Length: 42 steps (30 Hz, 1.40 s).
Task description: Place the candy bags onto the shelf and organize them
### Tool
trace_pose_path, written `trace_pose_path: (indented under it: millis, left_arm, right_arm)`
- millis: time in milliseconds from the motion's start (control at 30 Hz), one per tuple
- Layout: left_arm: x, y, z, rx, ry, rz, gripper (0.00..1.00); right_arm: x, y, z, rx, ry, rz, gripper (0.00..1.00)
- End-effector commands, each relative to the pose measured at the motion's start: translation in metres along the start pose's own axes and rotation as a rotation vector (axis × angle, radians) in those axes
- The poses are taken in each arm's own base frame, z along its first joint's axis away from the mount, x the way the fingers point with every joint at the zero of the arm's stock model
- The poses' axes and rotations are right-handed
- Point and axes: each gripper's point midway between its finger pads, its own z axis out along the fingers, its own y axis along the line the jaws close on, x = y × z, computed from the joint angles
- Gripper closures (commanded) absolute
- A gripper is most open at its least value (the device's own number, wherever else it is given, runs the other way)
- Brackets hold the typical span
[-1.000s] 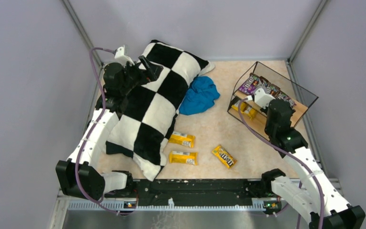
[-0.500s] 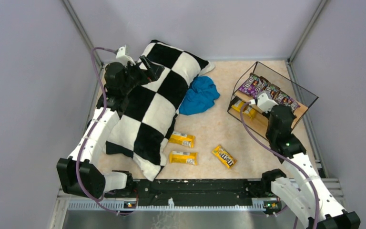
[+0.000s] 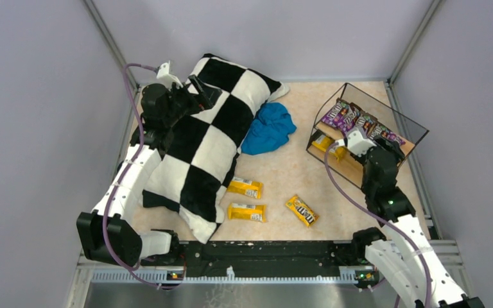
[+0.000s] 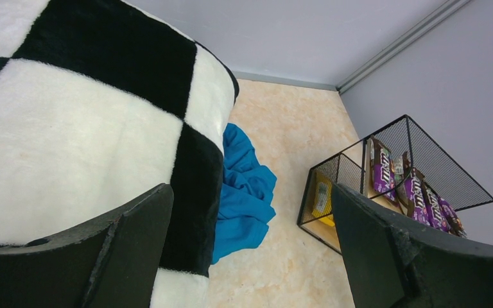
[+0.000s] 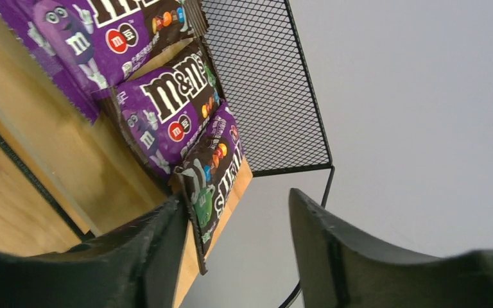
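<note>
Hovers with open, empty right end effector [image 5: 234,208] beside flat purple candy bags [image 5: 167,96] lying on top of small wood-and-wire shelf [image 5: 64,160]. Holds left end effector [image 4: 250,192] open over black-and-white checkered pillow [image 4: 70,128].

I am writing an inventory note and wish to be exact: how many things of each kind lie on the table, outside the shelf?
yellow candy bags: 3
checkered pillow: 1
blue cloth: 1
Total: 5
</note>
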Motion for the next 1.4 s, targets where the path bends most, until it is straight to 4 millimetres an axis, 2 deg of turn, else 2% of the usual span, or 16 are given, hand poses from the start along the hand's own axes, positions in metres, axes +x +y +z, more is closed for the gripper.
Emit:
trace_pose_path:
  millis: [0,100,267,367,400,467,500,633,767,833,900,1000,1067,1167,1267,1367]
  left_arm:
    - [-0.009,-0.006,0.003,0.028,-0.033,0.006,0.02]
    - [-0.006,-0.005,0.005,0.029,-0.025,0.001,0.02]
    - [-0.005,-0.004,0.005,0.026,-0.025,0.002,0.02]
    - [-0.006,-0.003,0.006,0.017,-0.027,0.011,0.02]
    - [-0.006,-0.002,0.006,0.013,-0.028,0.014,0.01]
    - [-0.006,-0.001,0.006,0.004,-0.028,0.018,0.02]
    - [-0.006,0.000,0.007,0.001,-0.029,0.021,0.02]
    - [-0.005,0.001,0.007,-0.002,-0.026,0.022,0.01]
    - [-0.003,0.003,0.009,-0.007,-0.021,0.021,0.02]
    - [-0.004,0.003,0.008,-0.006,-0.022,0.023,0.02]
    - [-0.004,0.002,0.008,-0.006,-0.024,0.025,0.02]
    - [-0.004,0.004,0.009,-0.012,-0.025,0.028,0.02]
    - [-0.003,0.006,0.010,-0.017,-0.020,0.028,0.01]
    - [-0.002,0.007,0.011,-0.020,-0.016,0.027,0.02]
    - [-0.002,0.006,0.011,-0.017,-0.014,0.027,0.01]
    - [-0.003,0.006,0.010,-0.015,-0.015,0.029,0.02]
  right_arm:
    - [-0.015,-0.019,-0.013,0.001,-0.090,0.055,0.39]
    - [-0.015,-0.023,-0.020,-0.003,-0.106,0.066,0.32]
    - [-0.011,-0.030,-0.027,0.024,-0.111,0.076,0.31]
    - [-0.019,-0.028,-0.032,0.001,-0.162,0.101,0.30]
    - [-0.025,-0.025,-0.034,-0.027,-0.202,0.107,0.25]
    - [-0.041,-0.014,-0.043,-0.109,-0.311,0.129,0.04]
    - [-0.051,-0.007,-0.050,-0.163,-0.374,0.131,0.02]
    - [-0.092,0.013,-0.086,-0.382,-0.619,0.184,0.01]
    - [-0.130,0.004,-0.113,-0.504,-0.766,0.308,0.01]
    - [-0.147,-0.006,-0.118,-0.533,-0.803,0.414,0.01]
    - [-0.164,-0.007,-0.119,-0.592,-0.820,0.533,0.01]
    - [-0.183,-0.001,-0.120,-0.700,-0.820,0.710,0.01]
    - [-0.192,0.008,-0.116,-0.774,-0.783,0.832,0.01]
    - [-0.207,0.032,-0.122,-0.877,-0.742,0.910,0.01]
    - [-0.218,0.063,-0.131,-0.883,-0.679,0.889,0.01]
    - [-0.226,0.109,-0.156,-0.959,-0.618,0.788,0.01]
